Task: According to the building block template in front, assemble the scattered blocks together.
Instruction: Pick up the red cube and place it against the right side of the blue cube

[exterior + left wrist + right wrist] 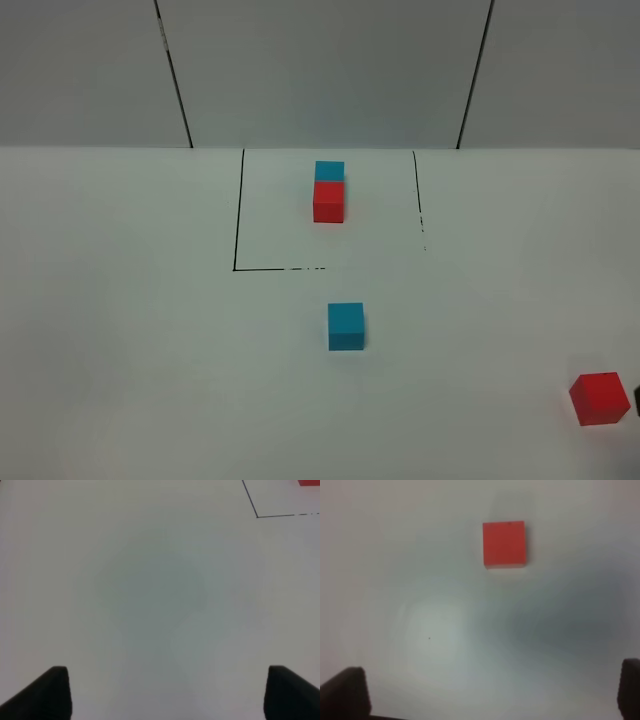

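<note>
Nearest, at the right near corner of the tabletop (120, 380), the loose red cube (600, 398) sits alone, well apart from everything else. The right gripper (490, 692) hangs above the tabletop looking steeply down. The cube is ahead of its fingers, not between them, and its jaws stand wide apart and hold nothing. A dark sliver (636, 400) at the right edge of the high view may be part of that gripper; I cannot tell.

Nothing is assembled yet, so the step in hand looks like the first pick, and this cube suits that arm. To do it well, the gripper should advance until the cube is centred between the fingers. It should then square its jaws to two opposite flat faces and descend straight. A corner grip would likely twist the cube on closing.

Farther in, near the middle, the loose cyan cube (346, 326) lies just in front of the black-line rectangle (238, 210). The left gripper (167, 695) is likewise spread open and empty. It faces down on bare tabletop, with a corner of the rectangle's line at the edge of its view and neither loose cube showing.

Farthest, inside the rectangle, the building block template (329, 190) shows red in front and cyan behind, touching. The red cube should therefore finish flush against the cyan cube's near face, edges aligned.
</note>
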Tool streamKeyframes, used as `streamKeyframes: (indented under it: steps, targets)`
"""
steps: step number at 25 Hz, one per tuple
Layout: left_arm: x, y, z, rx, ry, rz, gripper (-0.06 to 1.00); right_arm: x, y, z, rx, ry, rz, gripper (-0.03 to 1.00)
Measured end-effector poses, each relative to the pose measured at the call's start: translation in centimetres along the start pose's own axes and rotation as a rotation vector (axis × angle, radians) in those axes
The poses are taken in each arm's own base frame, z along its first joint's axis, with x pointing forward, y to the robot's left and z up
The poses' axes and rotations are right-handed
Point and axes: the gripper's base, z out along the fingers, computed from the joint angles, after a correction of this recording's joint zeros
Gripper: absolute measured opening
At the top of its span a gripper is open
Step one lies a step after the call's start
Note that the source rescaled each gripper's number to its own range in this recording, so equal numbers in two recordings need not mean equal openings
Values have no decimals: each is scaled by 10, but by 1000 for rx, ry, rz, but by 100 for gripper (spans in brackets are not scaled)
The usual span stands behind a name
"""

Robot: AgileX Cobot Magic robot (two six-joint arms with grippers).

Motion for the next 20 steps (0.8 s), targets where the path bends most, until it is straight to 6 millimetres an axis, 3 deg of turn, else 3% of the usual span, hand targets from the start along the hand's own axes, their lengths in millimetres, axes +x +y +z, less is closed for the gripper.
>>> streamKeyframes:
  steps: [5,11,20]
  targets:
    - [0,0,0,0,0,0,65,-40,-3,71,-12,192,3,100]
    - [0,0,0,0,0,0,65,-50,-8,139,-8,300,-13,100]
    - [0,0,0,0,0,0,65,-54,-11,178,-1,300,-24,100]
